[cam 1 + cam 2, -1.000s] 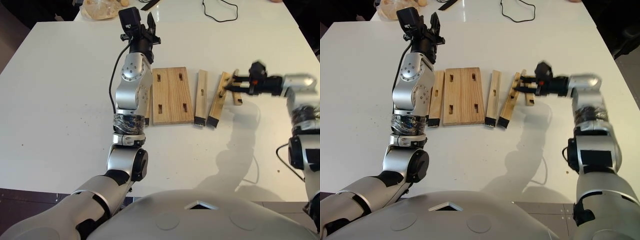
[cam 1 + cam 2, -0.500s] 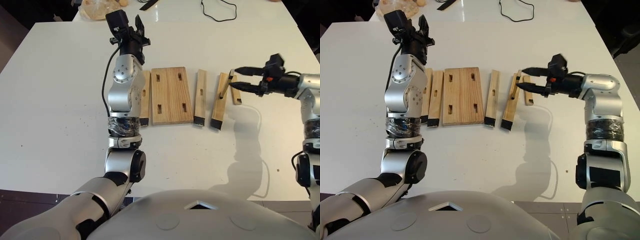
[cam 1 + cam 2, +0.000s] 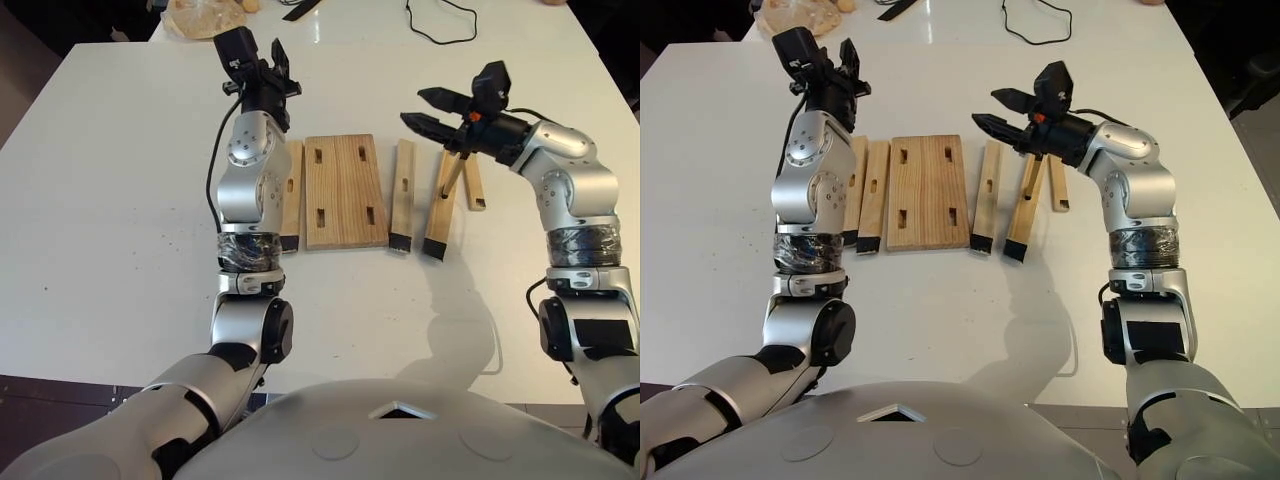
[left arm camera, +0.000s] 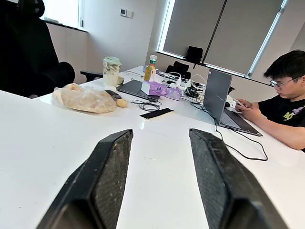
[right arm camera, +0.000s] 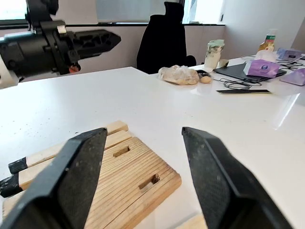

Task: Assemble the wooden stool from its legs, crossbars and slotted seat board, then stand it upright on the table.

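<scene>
Swinging up and inward, the right tool (image 3: 420, 108) is hovering wide open over legs (image 3: 402, 190) at three o'clock of the slotted seat board (image 3: 344, 190), the left tool (image 4: 161, 138) gaping wide at eleven, its arm half-hiding another leg (image 3: 293, 190).

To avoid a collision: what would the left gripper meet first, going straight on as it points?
The way looks free: the left gripper, jaws open, points over bare table; depth beyond is unclear.
</scene>
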Tool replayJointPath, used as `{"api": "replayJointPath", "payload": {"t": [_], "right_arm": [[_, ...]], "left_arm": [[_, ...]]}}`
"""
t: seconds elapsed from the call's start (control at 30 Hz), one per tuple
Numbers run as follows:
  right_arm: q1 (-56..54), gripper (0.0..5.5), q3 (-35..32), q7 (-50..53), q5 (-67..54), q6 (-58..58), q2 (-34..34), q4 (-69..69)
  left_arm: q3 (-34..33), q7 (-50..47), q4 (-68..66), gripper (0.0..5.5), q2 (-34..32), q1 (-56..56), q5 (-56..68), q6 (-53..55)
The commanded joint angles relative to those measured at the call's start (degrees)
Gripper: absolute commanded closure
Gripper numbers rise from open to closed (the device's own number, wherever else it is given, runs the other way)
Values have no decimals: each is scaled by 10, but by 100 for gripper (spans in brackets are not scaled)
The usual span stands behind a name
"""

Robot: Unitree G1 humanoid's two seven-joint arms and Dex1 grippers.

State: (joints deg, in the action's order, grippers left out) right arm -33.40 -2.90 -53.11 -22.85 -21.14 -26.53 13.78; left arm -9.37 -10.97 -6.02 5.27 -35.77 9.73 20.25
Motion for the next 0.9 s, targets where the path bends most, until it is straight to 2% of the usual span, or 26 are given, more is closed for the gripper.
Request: {"api": "replayJointPath", "payload": {"t": [0.03,0.1,0.23,0.37,0.57,0.67,0.73,0.83,0.9], "right_arm": [[-35,261,-44,8,-48,-21,4,-7],[-27,261,-31,8,-30,-11,1,2],[20,261,43,8,58,39,-3,60],[41,261,71,23,104,78,-3,112],[8,261,10,2,-9,39,9,-5],[-33,261,-28,30,-81,-21,22,-86],[-30,261,-26,55,-91,-41,33,-122],[83,261,22,71,-60,-50,26,-193],[202,261,83,42,-4,-6,-16,-240]], "left_arm": [[4,1,-7,332,1,-13,0,-5],[4,2,-9,332,1,-14,0,-5],[7,5,-9,332,-1,-14,0,-6],[8,4,-7,332,2,-13,1,-5],[9,-17,34,332,17,23,0,13],[9,-47,77,332,53,55,6,24],[17,-69,110,332,79,81,3,30],[35,-91,128,332,115,113,3,8],[52,-101,128,332,124,118,-3,-13]]}}
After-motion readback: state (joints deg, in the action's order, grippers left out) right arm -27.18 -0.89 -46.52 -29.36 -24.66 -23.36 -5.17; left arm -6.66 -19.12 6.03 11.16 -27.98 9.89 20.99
